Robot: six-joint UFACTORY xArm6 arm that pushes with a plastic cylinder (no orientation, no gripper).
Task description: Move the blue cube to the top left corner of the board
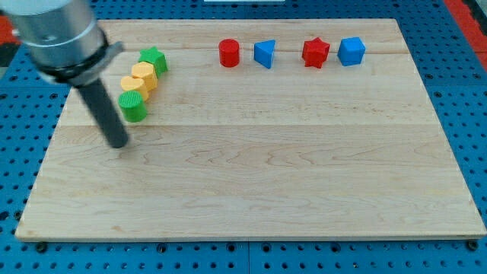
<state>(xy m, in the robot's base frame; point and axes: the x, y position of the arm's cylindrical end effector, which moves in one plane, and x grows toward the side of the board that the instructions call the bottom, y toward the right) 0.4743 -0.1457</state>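
The blue cube (351, 51) sits near the board's top edge, right of centre, at the right end of a row. My tip (119, 143) rests on the wooden board (251, 167) at the view's left, just below the green cylinder (132, 106) and far to the left of the blue cube. The rod rises up and to the left into the grey arm body.
The top row runs from a red cylinder (229, 52) through a blue triangular block (264, 53) and a red star (315, 52) to the cube. A cluster at top left holds a green star (154, 59), a yellow block (144, 74) and an orange block (134, 85).
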